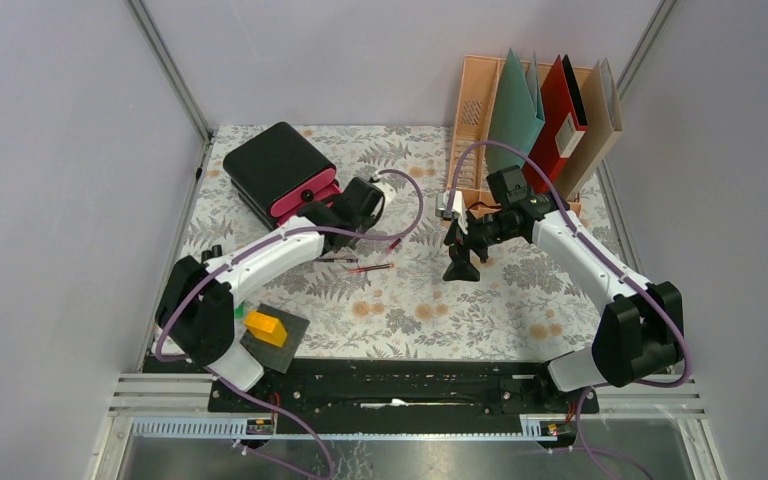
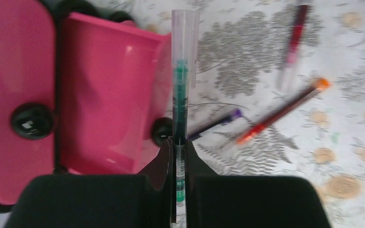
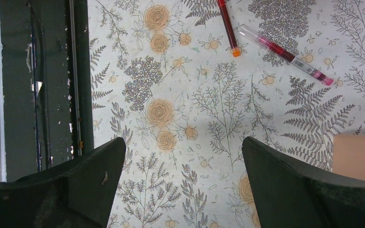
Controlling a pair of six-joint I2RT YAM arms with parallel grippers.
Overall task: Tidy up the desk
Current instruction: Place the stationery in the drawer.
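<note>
— Where is the desk (image 1: 410,310)?
— Centre, under fern-printed cloth. At its back right a rack (image 1: 472,100) holds upright folders (image 1: 515,110); back left sits a black box (image 1: 278,165) with pink drawers (image 2: 104,85).
— The arms?
— The left gripper (image 2: 179,156) pinches a green pen (image 2: 180,90) beside the drawers. The right gripper (image 3: 183,142) hangs over the cloth, jaws wide. Loose pens (image 3: 285,53) lie between.

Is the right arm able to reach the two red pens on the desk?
Probably yes. Its claw is open and empty; the orange-tipped pen and the pink pen lie on bare desk before it, nothing between.
</note>
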